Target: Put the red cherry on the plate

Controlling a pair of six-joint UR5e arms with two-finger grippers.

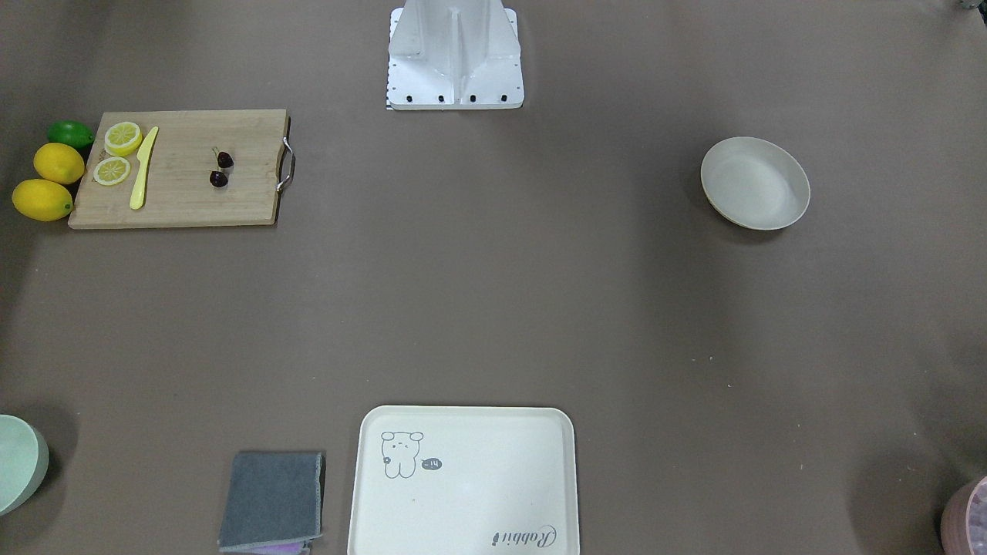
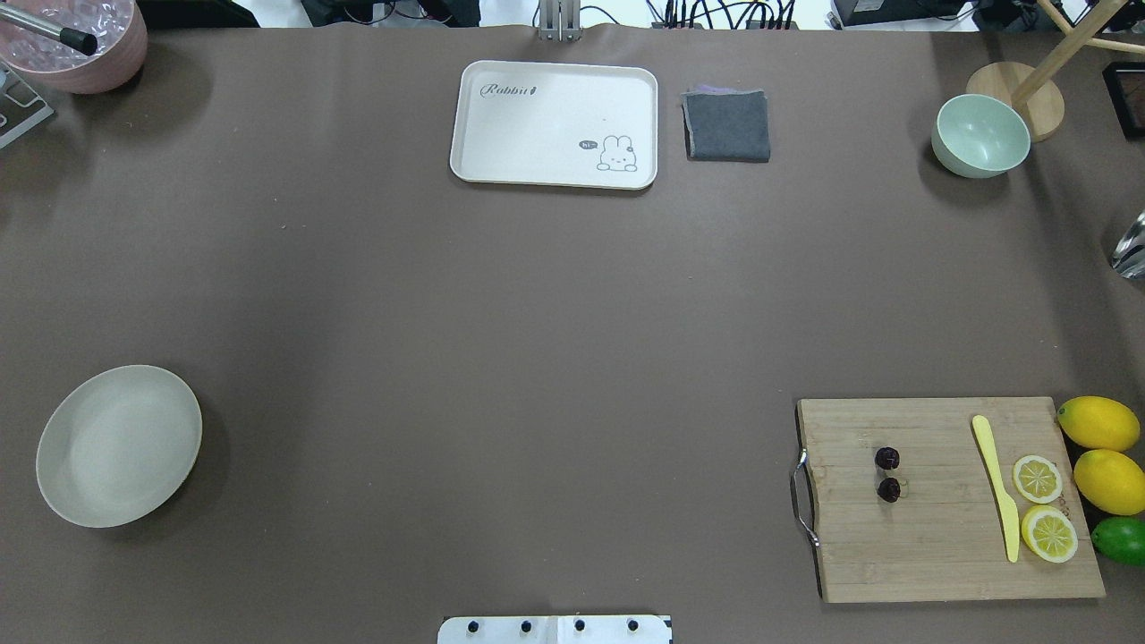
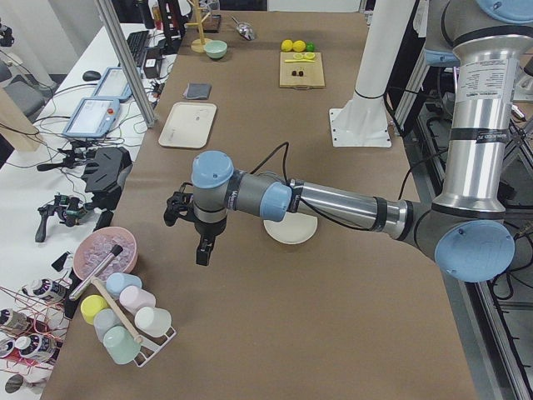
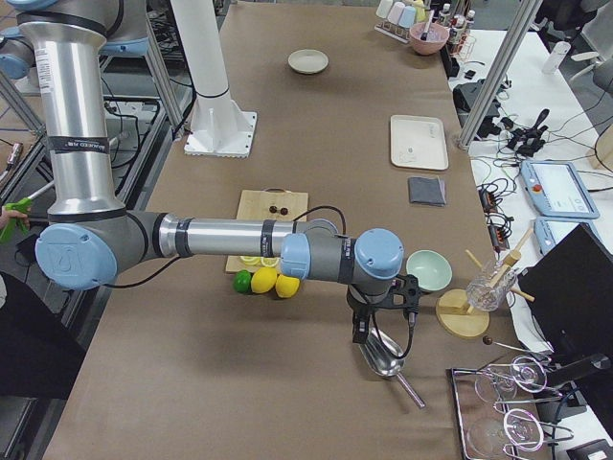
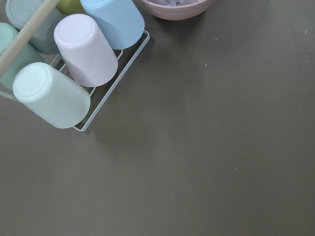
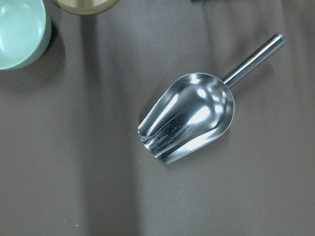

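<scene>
The red cherry [image 2: 888,473] is seen lying on the cutting board [image 2: 939,555], toward its handle end, touched by nothing. The plate [image 2: 116,444] is set well apart from the board. The left gripper [image 3: 201,247] and right gripper [image 4: 360,331] are held far from the board; whether either is open or closed cannot be told.

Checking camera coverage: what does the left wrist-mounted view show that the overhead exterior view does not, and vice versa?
Only the left wrist view: a white wire rack of upturned pastel cups. Only the overhead: the dark red cherry pair on the wooden cutting board, and the round cream plate. Both: the pink bowl and brown table covering.
</scene>
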